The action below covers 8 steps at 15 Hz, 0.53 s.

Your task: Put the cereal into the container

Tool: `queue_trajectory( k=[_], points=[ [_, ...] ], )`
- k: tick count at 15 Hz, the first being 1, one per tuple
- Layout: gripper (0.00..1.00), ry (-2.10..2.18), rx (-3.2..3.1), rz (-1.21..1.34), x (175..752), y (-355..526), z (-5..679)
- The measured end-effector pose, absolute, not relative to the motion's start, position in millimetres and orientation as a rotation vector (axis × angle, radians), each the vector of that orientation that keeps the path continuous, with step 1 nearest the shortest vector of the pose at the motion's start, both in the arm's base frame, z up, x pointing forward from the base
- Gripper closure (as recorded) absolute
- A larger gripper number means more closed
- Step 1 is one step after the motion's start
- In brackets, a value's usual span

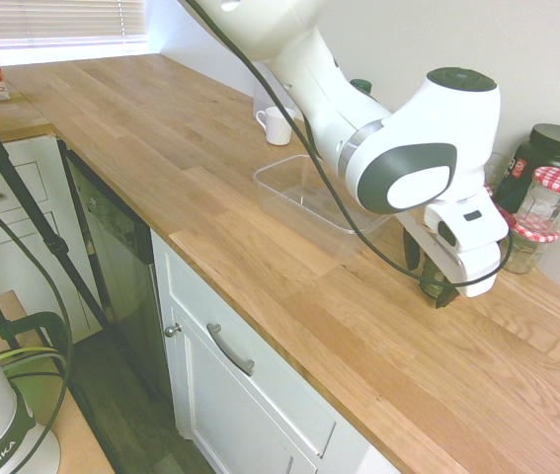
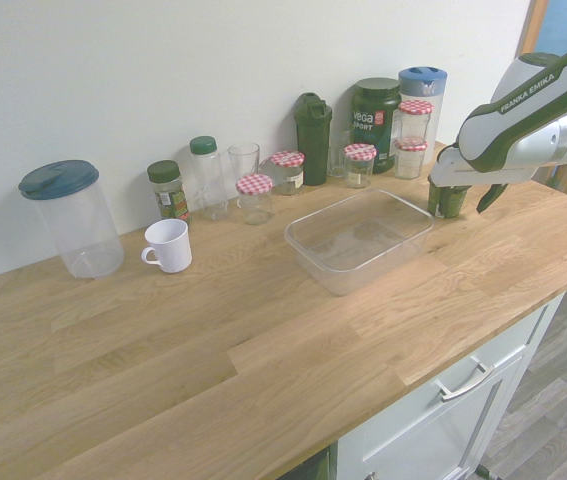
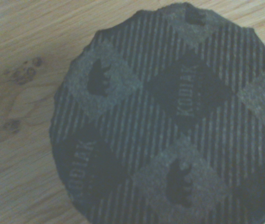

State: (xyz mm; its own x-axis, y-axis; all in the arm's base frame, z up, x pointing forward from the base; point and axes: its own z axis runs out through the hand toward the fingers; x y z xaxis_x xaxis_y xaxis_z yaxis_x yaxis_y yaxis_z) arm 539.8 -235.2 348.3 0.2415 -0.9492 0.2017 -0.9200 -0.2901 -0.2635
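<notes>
Dark-lidded cereal cup, gripper ungrasping, its fingers apart, clear container near, wooden counter

A wooden counter bears a clear tub (lidless), jars and a mug.
</notes>
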Motion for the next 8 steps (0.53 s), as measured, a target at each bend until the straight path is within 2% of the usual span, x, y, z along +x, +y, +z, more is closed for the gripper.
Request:
queue_trajectory(
  k=[8],
  points=[
    [0.00,1.812,-2.358,-0.551,571,-240,341]
  ],
)
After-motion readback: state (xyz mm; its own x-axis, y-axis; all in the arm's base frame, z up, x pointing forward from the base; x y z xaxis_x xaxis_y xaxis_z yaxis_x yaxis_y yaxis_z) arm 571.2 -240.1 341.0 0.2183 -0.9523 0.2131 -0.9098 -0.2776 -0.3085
